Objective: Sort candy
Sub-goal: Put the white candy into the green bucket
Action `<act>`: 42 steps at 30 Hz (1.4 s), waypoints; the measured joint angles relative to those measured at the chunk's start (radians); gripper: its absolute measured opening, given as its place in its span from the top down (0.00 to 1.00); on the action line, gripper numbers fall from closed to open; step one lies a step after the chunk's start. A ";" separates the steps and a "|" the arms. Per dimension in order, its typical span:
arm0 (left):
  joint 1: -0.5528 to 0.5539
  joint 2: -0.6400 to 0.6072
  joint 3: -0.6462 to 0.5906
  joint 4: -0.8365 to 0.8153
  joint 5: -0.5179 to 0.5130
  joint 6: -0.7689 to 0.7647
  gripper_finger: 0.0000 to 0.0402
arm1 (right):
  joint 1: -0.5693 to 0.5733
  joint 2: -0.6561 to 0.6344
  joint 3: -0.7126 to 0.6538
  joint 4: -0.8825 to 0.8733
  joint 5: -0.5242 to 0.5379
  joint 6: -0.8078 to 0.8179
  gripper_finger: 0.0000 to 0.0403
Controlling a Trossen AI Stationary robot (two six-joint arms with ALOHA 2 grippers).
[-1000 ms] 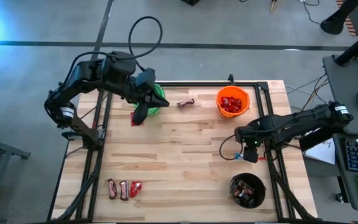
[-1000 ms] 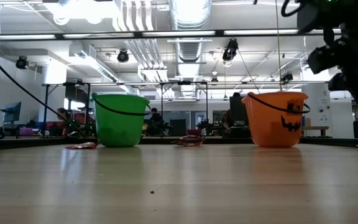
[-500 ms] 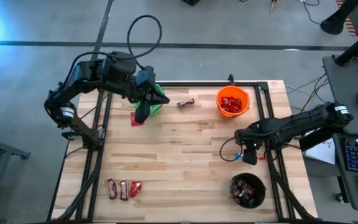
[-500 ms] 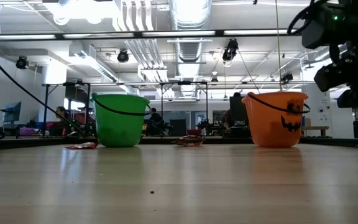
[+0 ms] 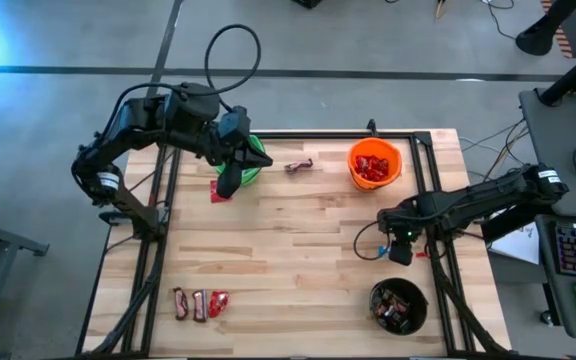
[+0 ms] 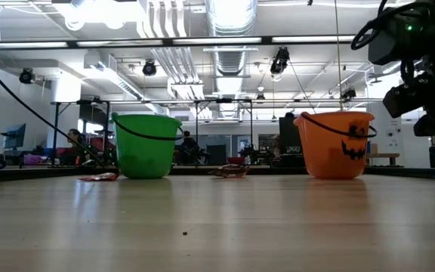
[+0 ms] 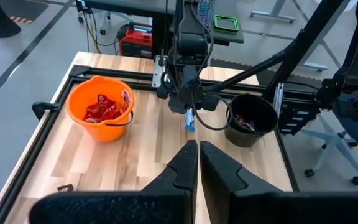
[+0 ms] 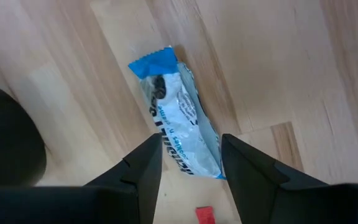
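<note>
A light-blue-and-white candy bar (image 8: 180, 135) lies flat on the wooden table (image 5: 298, 230) near its right edge. My right gripper (image 8: 191, 143) hangs over it, pointing down, open, one finger on either side of the bar's end without touching it. My left gripper (image 7: 197, 152) is shut and empty. It is held high beside the green bucket (image 5: 256, 158), over a red packet (image 5: 218, 192) that lies on the table. A brown candy (image 5: 299, 166) lies between the green bucket and the orange bucket (image 5: 374, 163), which holds red packets.
A black bucket (image 5: 398, 305) with dark candy stands at the near right corner. Three candies (image 5: 199, 304) lie in a row at the near left. The black frame rail (image 5: 438, 250) runs along the right edge, close to my right gripper.
My right gripper has sunk toward the light-blue-and-white bar, still open. The left arm and all the candy have stayed where they were.
</note>
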 joint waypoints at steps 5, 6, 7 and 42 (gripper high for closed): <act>0.000 0.000 0.000 -0.001 0.000 0.000 1.00 | 0.000 0.000 -0.001 0.006 -0.027 0.017 0.61; 0.000 0.000 0.000 -0.001 0.000 0.000 1.00 | 0.000 0.001 -0.002 0.006 -0.032 0.017 0.61; 0.000 0.000 0.000 -0.002 0.000 0.000 1.00 | 0.001 0.001 -0.003 0.006 -0.034 0.017 0.61; 0.001 0.000 -0.001 -0.045 0.000 0.002 1.00 | 0.033 0.001 -0.077 0.044 -0.065 0.229 0.98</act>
